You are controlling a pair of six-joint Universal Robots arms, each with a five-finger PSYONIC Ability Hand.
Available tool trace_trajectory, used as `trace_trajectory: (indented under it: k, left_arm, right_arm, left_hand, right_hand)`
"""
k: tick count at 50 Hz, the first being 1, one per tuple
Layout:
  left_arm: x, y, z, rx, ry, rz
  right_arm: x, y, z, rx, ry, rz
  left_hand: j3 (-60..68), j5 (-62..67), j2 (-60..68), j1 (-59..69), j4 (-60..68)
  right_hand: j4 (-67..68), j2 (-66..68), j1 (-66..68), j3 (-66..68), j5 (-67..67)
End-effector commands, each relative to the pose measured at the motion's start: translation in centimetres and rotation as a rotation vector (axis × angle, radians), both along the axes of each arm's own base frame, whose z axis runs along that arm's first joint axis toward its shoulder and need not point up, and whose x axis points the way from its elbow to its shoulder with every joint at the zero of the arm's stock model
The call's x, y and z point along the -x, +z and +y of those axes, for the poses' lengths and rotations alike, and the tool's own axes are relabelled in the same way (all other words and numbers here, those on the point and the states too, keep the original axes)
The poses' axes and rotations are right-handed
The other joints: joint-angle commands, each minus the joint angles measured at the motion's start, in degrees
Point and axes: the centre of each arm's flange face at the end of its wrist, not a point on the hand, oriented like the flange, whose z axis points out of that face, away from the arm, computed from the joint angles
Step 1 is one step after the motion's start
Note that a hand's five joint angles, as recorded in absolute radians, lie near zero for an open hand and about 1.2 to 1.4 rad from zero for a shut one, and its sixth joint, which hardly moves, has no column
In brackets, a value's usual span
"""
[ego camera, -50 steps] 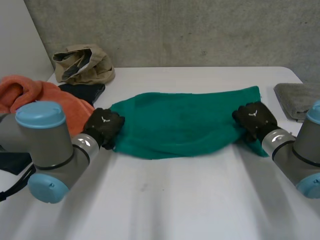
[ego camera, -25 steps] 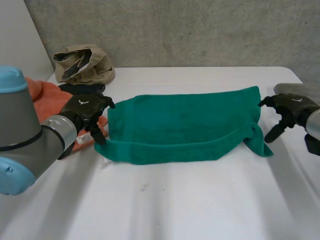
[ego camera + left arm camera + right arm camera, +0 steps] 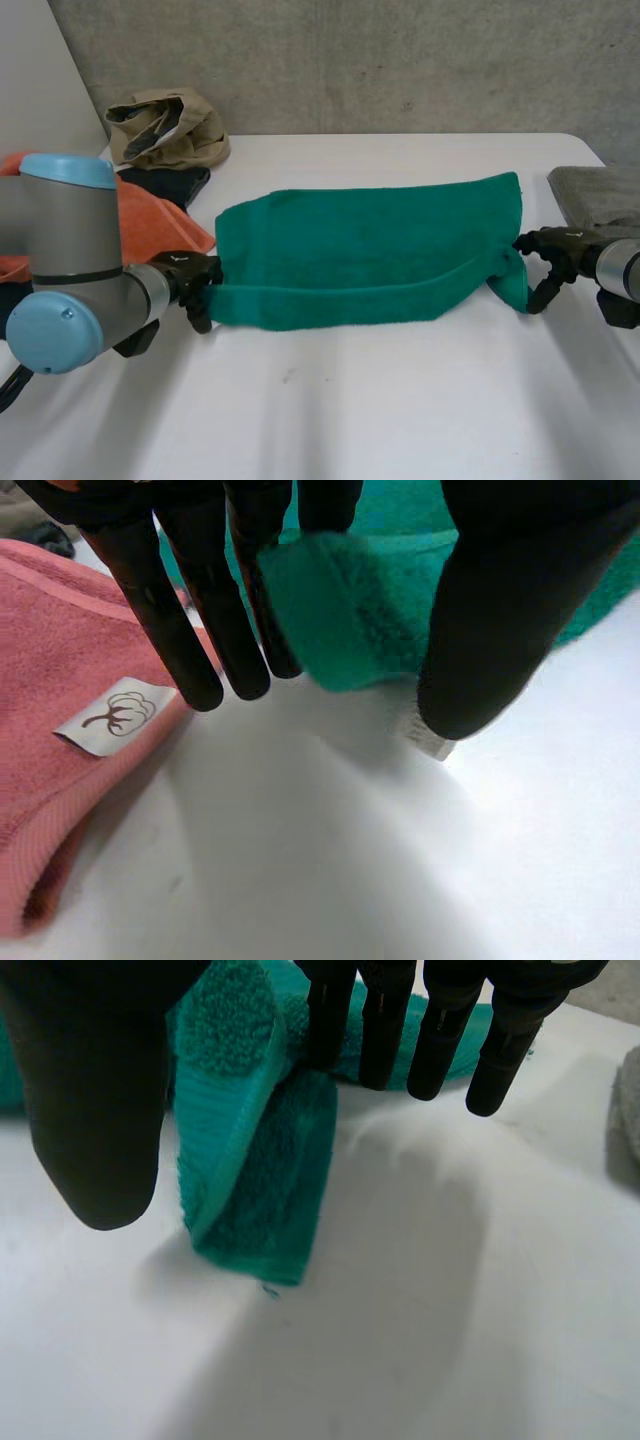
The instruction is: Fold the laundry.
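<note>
A green towel (image 3: 370, 240) lies spread across the middle of the white table (image 3: 330, 400), its near edge rolled over into a thick band. My left hand (image 3: 192, 282) is low at the towel's near left corner. In the left wrist view that corner (image 3: 340, 610) sits between the thumb (image 3: 500, 600) and the straight fingers (image 3: 190, 610). My right hand (image 3: 553, 252) is at the near right corner, which hangs out as a folded flap (image 3: 250, 1170). The flap lies on the table between the thumb (image 3: 90, 1090) and the straight fingers (image 3: 440, 1030), with space around it.
An orange towel (image 3: 150, 215) with a white label (image 3: 110, 715) lies just beside my left hand. A beige garment (image 3: 165, 125) and a dark cloth (image 3: 165, 182) sit at the back left. A grey towel (image 3: 595, 195) lies right of my right hand.
Both hands let go of the towel's ends, lifted with fingers spread, then came down low at its near corners. The left hand has its corner between its open fingers.
</note>
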Motion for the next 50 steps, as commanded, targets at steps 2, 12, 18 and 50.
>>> trace_trajectory:
  k: [2, 12, 18, 50]
  left_arm:
    - [0.3, -0.4, -1.0, 0.07, 0.016, -0.021]
    - [0.0, 2.1, -1.4, 0.141, 0.045, 0.019]
    - [-1.1, 4.6, -1.0, 0.189, 0.079, 0.049]
    - [1.2, 9.7, -4.5, 0.502, -0.113, -0.156]
  right_arm:
    - [-0.7, -0.8, -0.6, -0.049, -0.091, -0.165]
    - [-1.7, -1.7, -1.2, -0.023, -0.122, -0.211]
    - [-0.9, -0.7, -1.2, 0.014, -0.137, -0.139]
    - [0.1, 6.0, -0.2, 0.291, 0.186, 0.656]
  left_hand:
    - [31.18, 31.65, 31.06, 30.02, 31.44]
    - [33.55, 34.02, 33.43, 32.39, 33.81]
    - [33.55, 34.02, 33.43, 32.39, 33.81]
    - [33.55, 34.02, 33.43, 32.39, 33.81]
  right_hand:
    - [7.68, 8.7, 7.68, 7.74, 6.94]
    - [52.61, 53.64, 52.62, 52.67, 51.88]
    - [57.66, 58.69, 57.67, 57.72, 56.93]
    - [57.66, 58.69, 57.67, 57.72, 56.93]
